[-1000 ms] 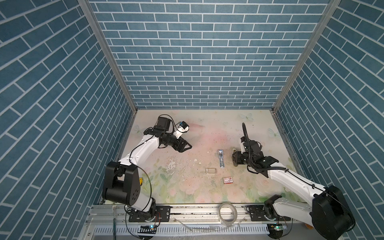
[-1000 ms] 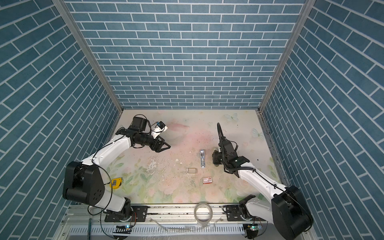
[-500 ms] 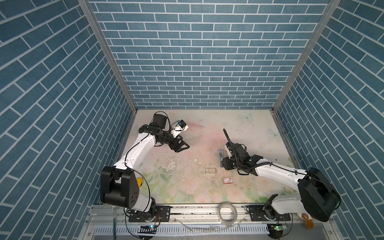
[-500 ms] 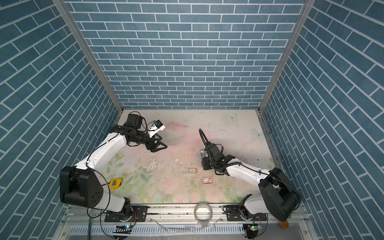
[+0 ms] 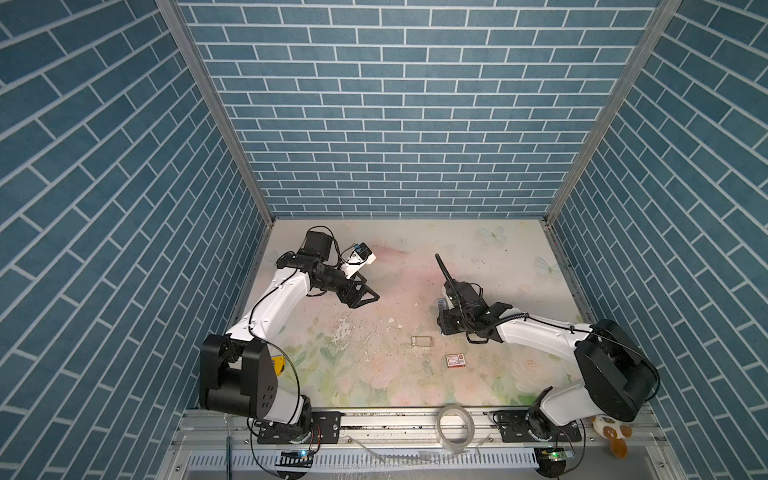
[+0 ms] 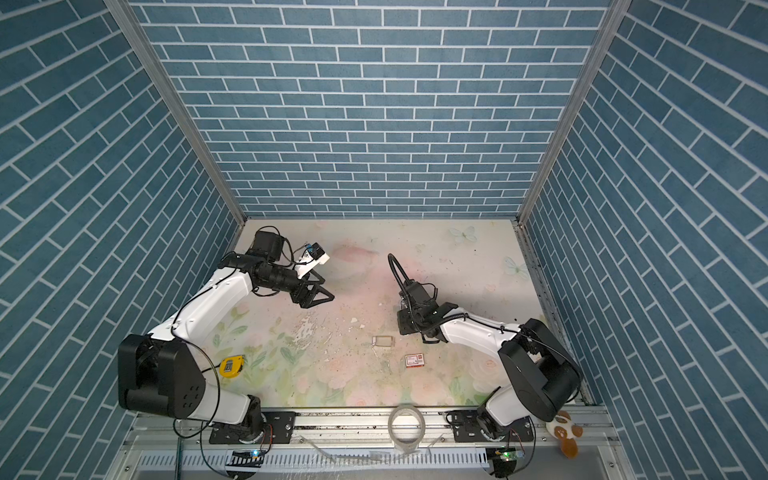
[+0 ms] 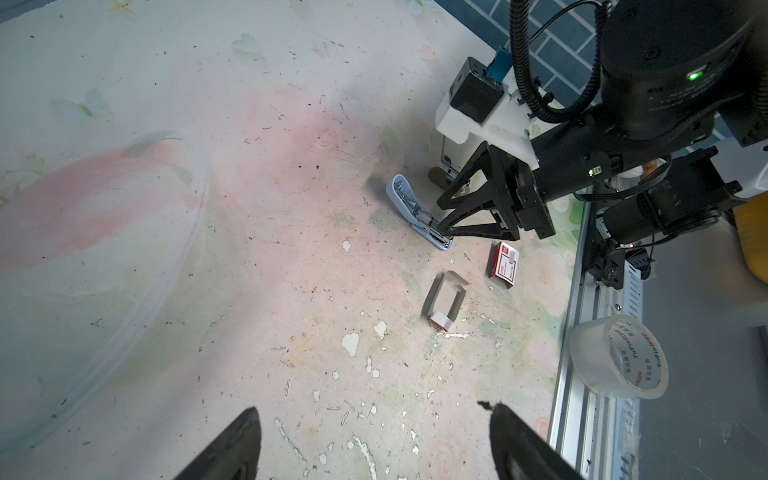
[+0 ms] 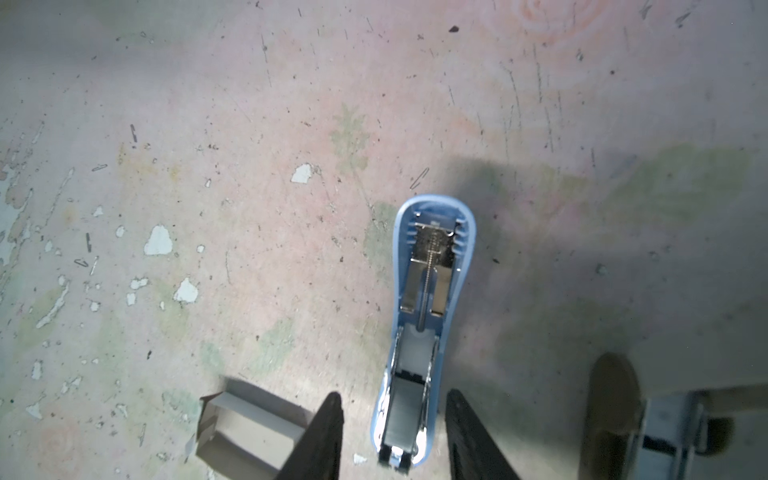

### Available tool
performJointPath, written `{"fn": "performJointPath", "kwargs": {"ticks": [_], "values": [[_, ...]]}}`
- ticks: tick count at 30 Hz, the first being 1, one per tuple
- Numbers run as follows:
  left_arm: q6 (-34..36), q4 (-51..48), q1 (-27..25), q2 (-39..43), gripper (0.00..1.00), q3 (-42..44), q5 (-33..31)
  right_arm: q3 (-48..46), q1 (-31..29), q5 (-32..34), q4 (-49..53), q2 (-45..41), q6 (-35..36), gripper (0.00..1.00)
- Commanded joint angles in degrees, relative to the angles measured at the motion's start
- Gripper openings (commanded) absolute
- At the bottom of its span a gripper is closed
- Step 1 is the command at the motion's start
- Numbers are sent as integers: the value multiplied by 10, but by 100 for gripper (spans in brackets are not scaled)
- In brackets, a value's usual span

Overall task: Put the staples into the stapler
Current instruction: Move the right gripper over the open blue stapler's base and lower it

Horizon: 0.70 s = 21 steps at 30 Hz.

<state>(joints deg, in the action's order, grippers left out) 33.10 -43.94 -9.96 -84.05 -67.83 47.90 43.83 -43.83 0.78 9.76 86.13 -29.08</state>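
Stapler (image 8: 428, 291): blue, lying flipped open on the table (image 8: 208, 104), one end between the right gripper's (image 8: 395, 397) parted fingers, with gaps on either side. Staples (image 8: 405, 411): grey strip, seemingly seated in the stapler's channel. Left gripper (image 7: 369, 408): fingers wide apart, well apart from the stapler.

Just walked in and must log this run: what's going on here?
The right gripper is down at the blue stapler, which lies flipped open on the table; its open jaws stand either side of the base, not clamped. A grey strip, possibly staples, sits in its channel. The left gripper hovers open and empty. An open cardboard tray and a white-and-red box lie nearby.
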Motion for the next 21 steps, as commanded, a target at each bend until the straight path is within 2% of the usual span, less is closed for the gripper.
{"fn": "performJointPath", "kwargs": {"ticks": [1,7,21], "values": [[8,-10,6,14,87,10,13,17,-5,25,28,22,10,42],[8,-12,6,18,87,14,16,23,-10,23,24,43,19,39],[5,-13,17,29,86,26,14,72,-11,17,43,105,83,22]]}}
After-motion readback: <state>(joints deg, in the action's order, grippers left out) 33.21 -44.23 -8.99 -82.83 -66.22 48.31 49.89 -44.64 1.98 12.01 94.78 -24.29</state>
